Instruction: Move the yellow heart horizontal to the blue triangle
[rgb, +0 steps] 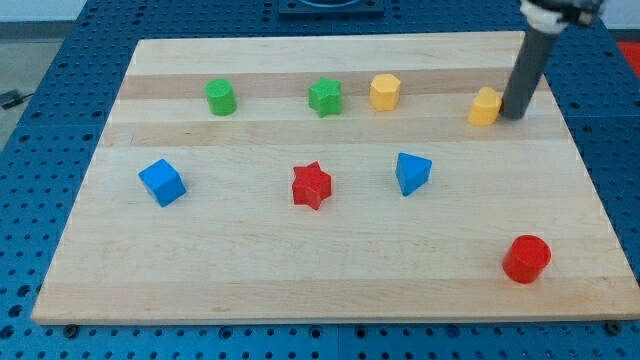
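Note:
The yellow heart (485, 107) lies near the view's upper right on the wooden board (330, 280). The blue triangle (411, 172) lies below and to the left of it, near the board's middle. My tip (514, 115) is the lower end of the dark rod and stands right beside the yellow heart's right side, touching it or nearly so.
A yellow hexagon (385, 92), a green star (324, 97) and a green cylinder (221, 97) lie along the top row. A red star (311, 185) and a blue cube (162, 182) lie in the middle row. A red cylinder (526, 259) stands at the lower right.

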